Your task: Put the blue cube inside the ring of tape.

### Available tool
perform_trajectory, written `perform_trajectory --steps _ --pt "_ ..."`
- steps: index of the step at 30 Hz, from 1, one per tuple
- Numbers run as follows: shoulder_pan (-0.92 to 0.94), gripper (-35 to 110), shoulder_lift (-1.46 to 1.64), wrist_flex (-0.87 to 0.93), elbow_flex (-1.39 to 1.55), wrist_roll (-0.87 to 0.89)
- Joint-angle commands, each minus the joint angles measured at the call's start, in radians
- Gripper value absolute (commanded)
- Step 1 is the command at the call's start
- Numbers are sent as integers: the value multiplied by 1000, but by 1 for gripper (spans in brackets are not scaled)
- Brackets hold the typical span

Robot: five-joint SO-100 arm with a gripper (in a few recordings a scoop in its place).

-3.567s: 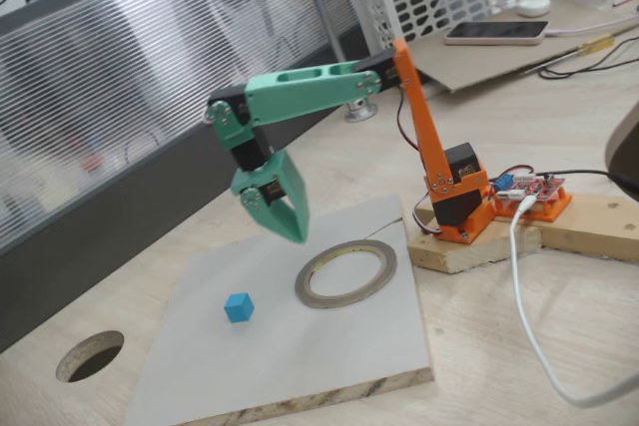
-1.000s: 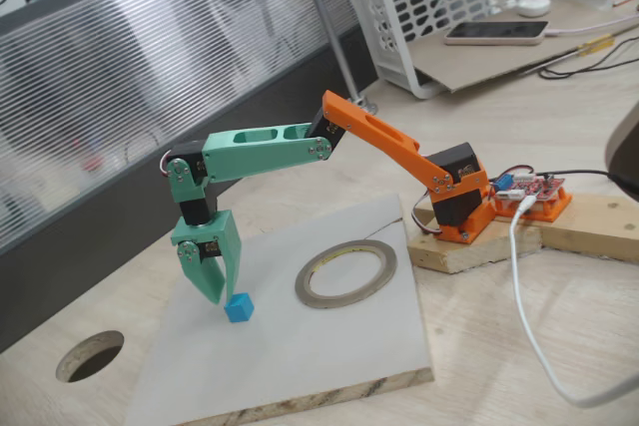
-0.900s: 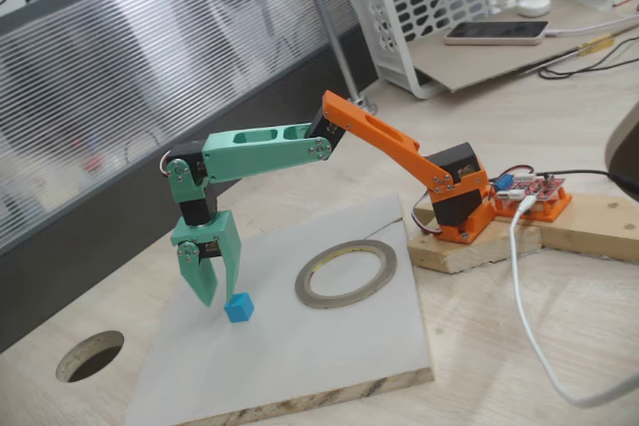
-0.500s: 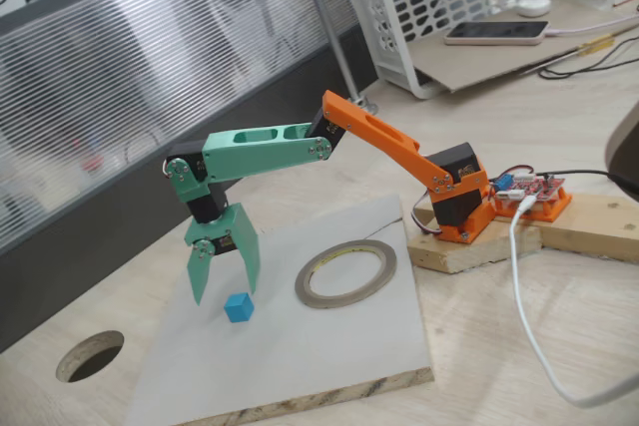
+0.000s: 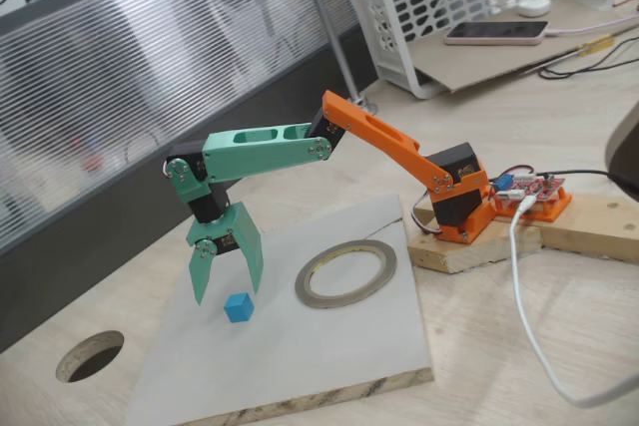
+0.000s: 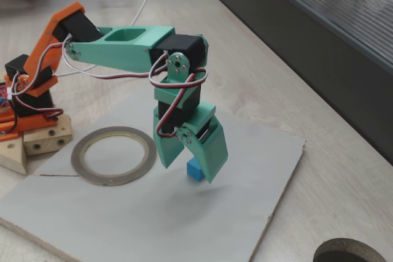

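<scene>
The blue cube (image 5: pixel 238 307) lies on the grey board (image 5: pixel 300 366), left of the ring of tape (image 5: pixel 344 299) in this fixed view. My green gripper (image 5: pixel 228 291) hangs open just above the cube, one finger on each side, pointing down. From the other side, the gripper (image 6: pixel 187 170) straddles the cube (image 6: pixel 195 170), which is partly hidden behind the nearer finger. The ring of tape (image 6: pixel 114 180) lies flat to the left of the gripper there, with nothing inside it.
A dark round hole (image 5: pixel 90 354) is cut in the tabletop beyond the board's left corner, also visible as the hole (image 6: pixel 344 253). The arm's orange base (image 5: pixel 459 202) sits on a wooden block, with a white cable (image 5: pixel 524 296) beside it. A white basket and a phone lie at the back.
The gripper came from above the ring down to the cube. Its jaws opened from shut, and they now straddle the cube. The cube and ring have not moved.
</scene>
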Motion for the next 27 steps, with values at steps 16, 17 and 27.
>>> perform_trajectory --steps 16,17,27 --pt "-14 60 26 9 -5 11" --pt "-15 60 26 9 0 11" --pt "-21 60 26 15 2 11"
